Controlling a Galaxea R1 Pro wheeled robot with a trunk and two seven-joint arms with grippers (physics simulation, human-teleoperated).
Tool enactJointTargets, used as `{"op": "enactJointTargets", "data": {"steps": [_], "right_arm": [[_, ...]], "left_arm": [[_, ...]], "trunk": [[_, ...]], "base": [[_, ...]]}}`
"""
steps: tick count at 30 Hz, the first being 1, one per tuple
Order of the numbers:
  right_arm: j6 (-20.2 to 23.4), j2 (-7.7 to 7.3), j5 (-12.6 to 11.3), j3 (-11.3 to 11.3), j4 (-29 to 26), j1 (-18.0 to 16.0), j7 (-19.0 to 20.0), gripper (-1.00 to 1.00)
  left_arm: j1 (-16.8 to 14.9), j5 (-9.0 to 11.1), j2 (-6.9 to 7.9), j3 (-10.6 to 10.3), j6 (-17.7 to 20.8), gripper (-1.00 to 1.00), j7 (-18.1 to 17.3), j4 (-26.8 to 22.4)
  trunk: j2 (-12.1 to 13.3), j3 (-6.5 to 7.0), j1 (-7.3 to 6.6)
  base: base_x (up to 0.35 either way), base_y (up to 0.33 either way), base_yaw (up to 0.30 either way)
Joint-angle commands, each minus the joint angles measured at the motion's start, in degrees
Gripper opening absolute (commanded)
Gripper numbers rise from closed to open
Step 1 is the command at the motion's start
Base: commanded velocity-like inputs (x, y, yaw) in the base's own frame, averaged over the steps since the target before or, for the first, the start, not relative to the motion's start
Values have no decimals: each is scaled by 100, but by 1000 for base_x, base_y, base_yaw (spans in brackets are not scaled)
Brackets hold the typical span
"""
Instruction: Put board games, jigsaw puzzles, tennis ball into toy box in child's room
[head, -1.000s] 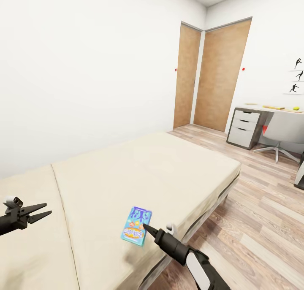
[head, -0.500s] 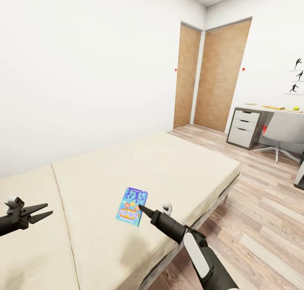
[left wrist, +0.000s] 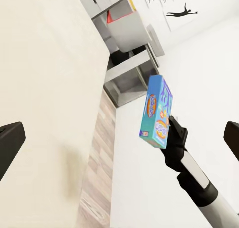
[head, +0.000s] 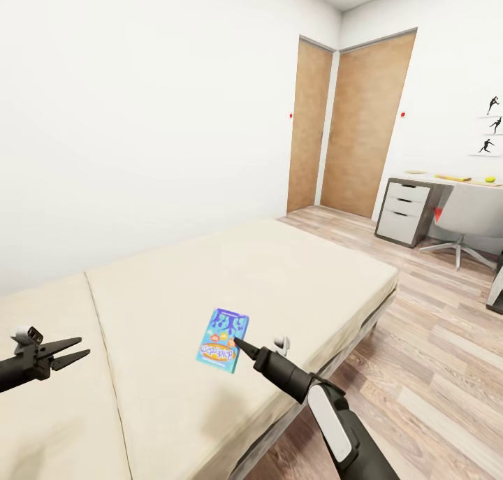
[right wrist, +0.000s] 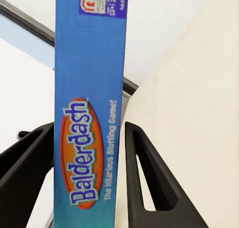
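**Blue game lifted off the bed, desk trip not yet begun**

Shifted slightly since half a second back: blue board game (head: 223, 341) and right gripper (head: 237, 342) now a touch lower and further right over the bed (head: 279, 270), after swinging up and leftward from their place a second ago. Camera unmoved; left arm barely changed.

Taken left to right, with the bed as landmark. Over the bed's left part, by the mattress seam: left gripper (head: 70, 349), fingers spread apart, holding nothing. Above the bed's near edge: blue game, tilted, clear of the mattress, narrow side clamped between the right gripper's (right wrist: 89, 153) fingers (right wrist: 144, 173), "Balderdash" readable on that side; same box seen standing on edge in the left wrist view (left wrist: 158, 111). Beyond the bed's far corner, well apart: table (head: 419, 181) with white drawers, tennis ball (head: 492, 179) a small yellow-green dot on top.

Judged progress: early. One game in hand, none visibly stowed; toy box unseen from here. Ball untouched on the table; other games and puzzles too far or hidden to tell. Left to do, apparently: nearly everything.
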Motion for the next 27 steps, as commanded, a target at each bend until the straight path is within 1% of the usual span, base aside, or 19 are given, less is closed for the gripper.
{"op": "enactJointTargets", "data": {"steps": [1, 8, 12, 15, 23, 27], "right_arm": [[43, 4, -54, 0, -2, -1, -13, -100], [22, 14, -53, 16, -2, 1, -42, -100], [11, 16, -49, 29, -2, 3, -44, -100], [10, 13, -47, 23, -2, 3, -47, -100], [7, 39, -22, 37, -2, 3, -55, -100], [6, 38, -7, 43, 0, 3, -53, -100]], "left_arm": [[-5, 28, 6, -33, 61, 100, -22, 3], [-5, 27, 6, -34, 60, 100, -22, 3], [-5, 21, 6, -34, 61, 100, -22, 3], [-5, 21, 6, -34, 61, 100, -22, 3], [-5, 21, 6, -34, 61, 100, -22, 3], [-5, 23, 6, -34, 61, 100, -22, 3]], "trunk": [[-3, -6, -1], [-3, -5, -1], [-3, 7, -1], [-3, 11, -1], [-3, 13, -1], [-3, 26, -1]], "base": [[0, 0, 0], [0, -24, 6], [0, -221, 169], [0, -106, 118], [5, -15, 21], [105, -16, 141]]}}
